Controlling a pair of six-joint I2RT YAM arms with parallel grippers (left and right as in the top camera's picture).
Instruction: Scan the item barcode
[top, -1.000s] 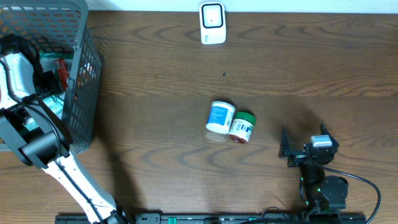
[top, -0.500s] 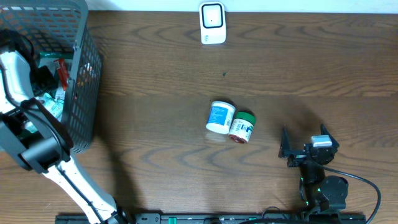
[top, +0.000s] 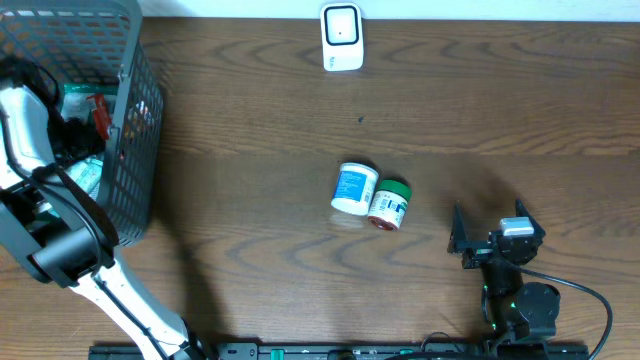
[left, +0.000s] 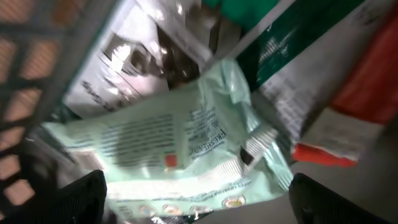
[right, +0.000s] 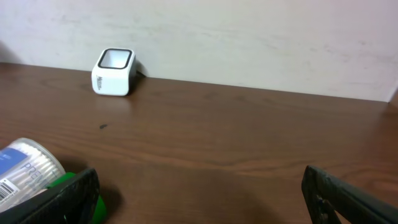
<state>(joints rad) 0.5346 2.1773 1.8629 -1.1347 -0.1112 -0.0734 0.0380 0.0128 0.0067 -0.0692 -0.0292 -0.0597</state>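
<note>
A dark wood table (top: 250, 110), seen from above. At its left edge a grey basket (top: 135, 150) swallows your left gripper (left: 199, 205), whose fingers stand wide apart and pinch nothing. Directly beneath it lies a pale green pouch (left: 168, 143), likely the item to scan. It sits crumpled among other packets, with a red packet (left: 348, 118) just beside it on the gripper's right. Close here and you may catch only a slack fold, or drag the red packet up too. A lift too near the mesh could snag the basket wall. Well to that gripper's right, toward the far edge, stands the scanner (top: 341, 37); creased film could hide the barcode from it. A white tub (top: 354, 188) and a green-lidded tub (top: 390, 204) lie touching between the arms. Your right gripper (right: 199, 199) rests spread and empty, with the tubs near on its left.
</note>
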